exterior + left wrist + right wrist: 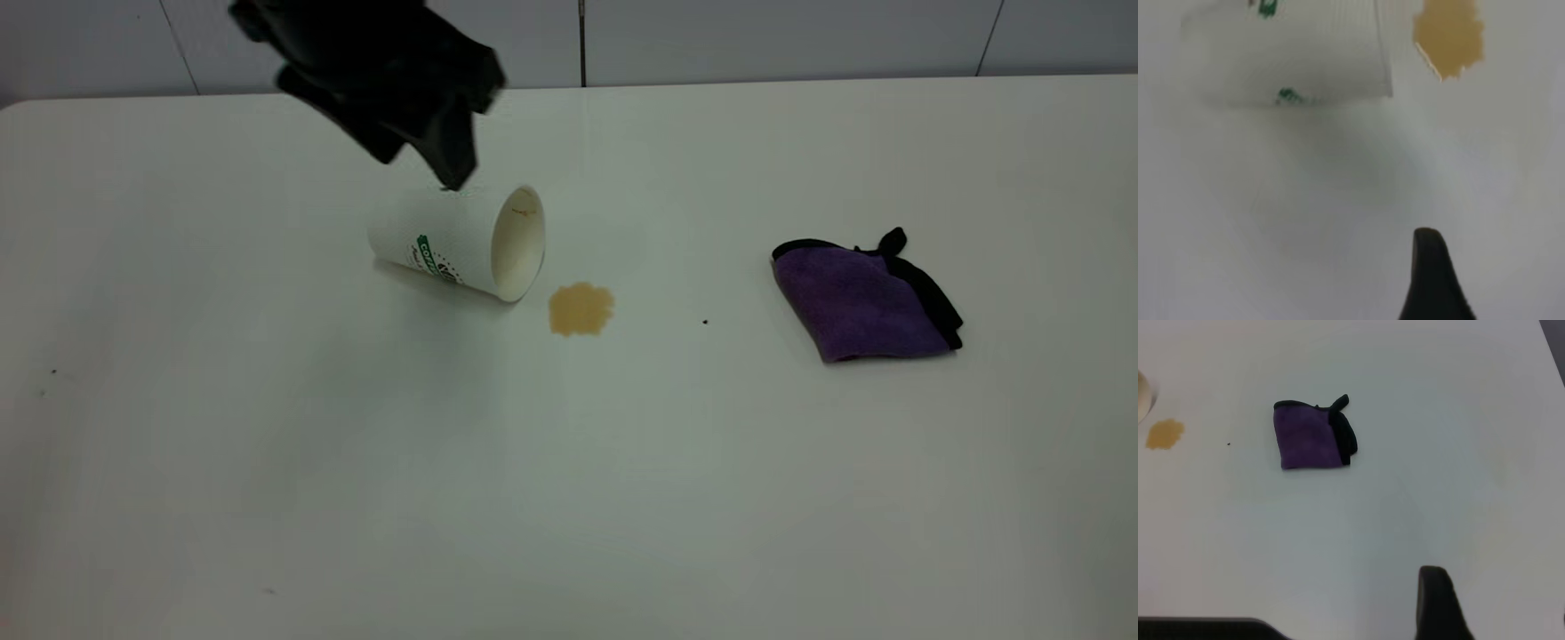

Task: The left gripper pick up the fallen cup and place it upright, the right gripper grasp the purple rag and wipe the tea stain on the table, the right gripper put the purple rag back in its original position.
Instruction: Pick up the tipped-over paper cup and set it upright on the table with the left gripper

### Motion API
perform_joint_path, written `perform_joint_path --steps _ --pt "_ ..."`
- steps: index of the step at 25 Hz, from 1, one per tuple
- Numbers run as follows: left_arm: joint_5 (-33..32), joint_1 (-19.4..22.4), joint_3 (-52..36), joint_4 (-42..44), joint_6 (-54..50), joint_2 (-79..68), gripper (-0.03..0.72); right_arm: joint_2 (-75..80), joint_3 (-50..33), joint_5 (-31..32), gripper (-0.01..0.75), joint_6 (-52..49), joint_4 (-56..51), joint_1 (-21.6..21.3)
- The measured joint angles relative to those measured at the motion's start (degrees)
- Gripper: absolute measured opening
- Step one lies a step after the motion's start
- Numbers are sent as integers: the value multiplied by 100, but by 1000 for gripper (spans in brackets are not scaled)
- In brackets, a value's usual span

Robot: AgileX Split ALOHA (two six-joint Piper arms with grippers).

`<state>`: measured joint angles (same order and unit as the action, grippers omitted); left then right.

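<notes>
A: What's the setting?

B: A white table (pixel 267 462) running back to a pale panelled wall (pixel 756 36). Few things on it, spaced out in a rough row.

A: Where's the cup?

B: The cup (pixel 458 242) lies on its side left of centre, mouth turned toward the tea stain (pixel 581 308), a tan blotch just beside the rim but not touching it. A tiny black speck (pixel 705 322) sits between the stain and the purple rag (pixel 858 302), which lies folded well off to the right, black loop tag up.

A: And the arms?

B: The left gripper (pixel 418 147) hangs over the far side of the cup, one tip well above the cup's upper wall; it's blurred, but it isn't touching. Its jaws look spread, nothing between them. From the left wrist, the cup's side and the stain show beyond one fingertip (pixel 1431 280).

A: The right one?

B: The right gripper appears only as one fingertip (pixel 1438 603) in its own wrist view, well back from the rag with nothing in between. Its jaws stand part open.
</notes>
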<state>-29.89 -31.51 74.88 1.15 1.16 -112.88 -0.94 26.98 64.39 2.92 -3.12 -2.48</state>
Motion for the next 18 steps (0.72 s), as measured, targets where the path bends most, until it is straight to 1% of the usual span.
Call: perform_joint_path --steps 4,10,13,18 --pt "-746 -457 1210 1057 -753 -935 518 0 0 0 480 0 0 0" --pt "-1574 -981 2868 2824 -2167 -2210 518 0 0 0 480 0 0 0" --pt "-1865 -1169 3471 3421 -2562 -2780 518 0 0 0 480 0 0 0" --pt "-2182 -1305 4146 3932 -2944 -3534 518 0 0 0 480 0 0 0"
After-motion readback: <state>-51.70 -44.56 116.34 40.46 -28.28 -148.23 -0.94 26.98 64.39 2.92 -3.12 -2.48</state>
